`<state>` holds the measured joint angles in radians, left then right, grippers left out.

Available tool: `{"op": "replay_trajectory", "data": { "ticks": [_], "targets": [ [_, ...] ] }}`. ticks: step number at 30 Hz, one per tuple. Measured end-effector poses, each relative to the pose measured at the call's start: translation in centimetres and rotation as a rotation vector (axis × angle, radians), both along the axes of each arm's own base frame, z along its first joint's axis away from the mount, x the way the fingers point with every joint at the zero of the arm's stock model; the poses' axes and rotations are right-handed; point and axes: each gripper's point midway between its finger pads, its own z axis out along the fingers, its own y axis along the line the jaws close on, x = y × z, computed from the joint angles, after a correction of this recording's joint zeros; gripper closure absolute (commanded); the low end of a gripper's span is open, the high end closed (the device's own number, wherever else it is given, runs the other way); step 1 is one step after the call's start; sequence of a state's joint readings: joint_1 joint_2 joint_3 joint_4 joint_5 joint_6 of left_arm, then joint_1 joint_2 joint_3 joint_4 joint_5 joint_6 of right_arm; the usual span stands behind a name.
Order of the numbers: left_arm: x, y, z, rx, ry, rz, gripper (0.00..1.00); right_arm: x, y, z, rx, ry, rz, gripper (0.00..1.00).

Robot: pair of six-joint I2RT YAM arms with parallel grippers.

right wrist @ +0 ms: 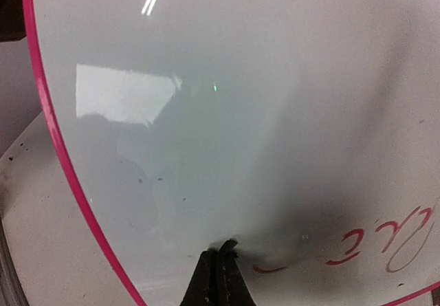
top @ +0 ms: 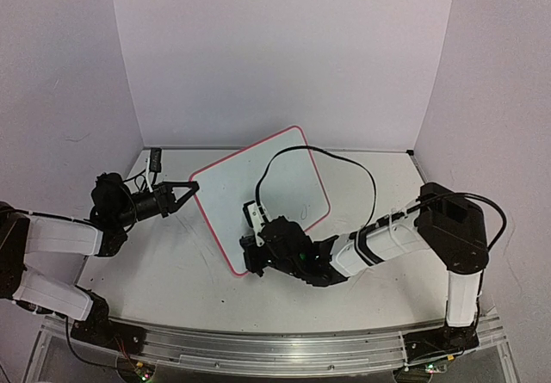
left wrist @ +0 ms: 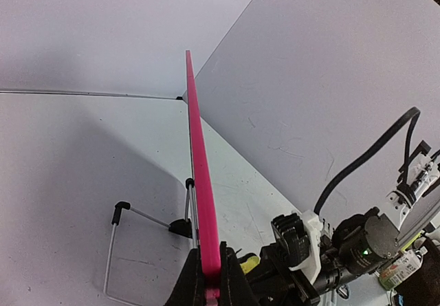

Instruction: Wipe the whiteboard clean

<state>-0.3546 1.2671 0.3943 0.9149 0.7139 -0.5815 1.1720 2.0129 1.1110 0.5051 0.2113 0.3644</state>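
Pink-red along its frame, the whiteboard (top: pixel 225 204) stands at a tilt near the middle of the white table (top: pixel 387 181), with its writing face turned toward the right arm and its wire stand (left wrist: pixel 141 220) on the far side. The left pincer (left wrist: pixel 210 256) is clamped onto the board's left frame edge, one finger on each side of it. The right pincer (right wrist: pixel 223 258) is closed on a small object whose dark end sticks out past its fingers, and its tips touch the board's face just left of the red marker writing (right wrist: pixel 388 241) near the lower edge.
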Motion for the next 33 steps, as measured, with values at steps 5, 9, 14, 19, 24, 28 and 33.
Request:
{"op": "replay_trajectory", "data": {
  "ticks": [5,9,14,19,24,28,33],
  "targets": [
    [-0.1,-0.1,0.0,0.002,-0.007,-0.008,1.0,-0.5,-0.3,-0.5,-0.038,0.01,-0.003,0.99],
    [-0.1,-0.1,0.0,0.002,-0.007,-0.009,1.0,-0.4,-2.0,0.7,-0.116,-0.003,-0.031,0.78],
    [-0.1,-0.1,0.0,0.002,-0.007,-0.009,1.0,-0.4,-4.1,6.6,-0.193,-0.046,-0.031,0.47],
    [-0.1,-0.1,0.0,0.002,-0.007,-0.009,1.0,-1.1,-8.6,11.0,-0.299,-0.064,-0.007,0.33],
    [-0.1,-0.1,0.0,0.002,-0.007,-0.009,1.0,-0.1,-13.5,9.5,-0.441,0.021,0.004,0.33],
    [-0.2,-0.1,0.0,0.002,-0.007,-0.01,1.0,0.1,-15.9,5.4,-0.572,0.128,0.03,0.33],
    [-0.2,-0.1,0.0,0.002,-0.007,-0.01,1.0,-1.4,-16.6,-1.0,-0.723,0.277,0.122,0.34]
  ]
}}
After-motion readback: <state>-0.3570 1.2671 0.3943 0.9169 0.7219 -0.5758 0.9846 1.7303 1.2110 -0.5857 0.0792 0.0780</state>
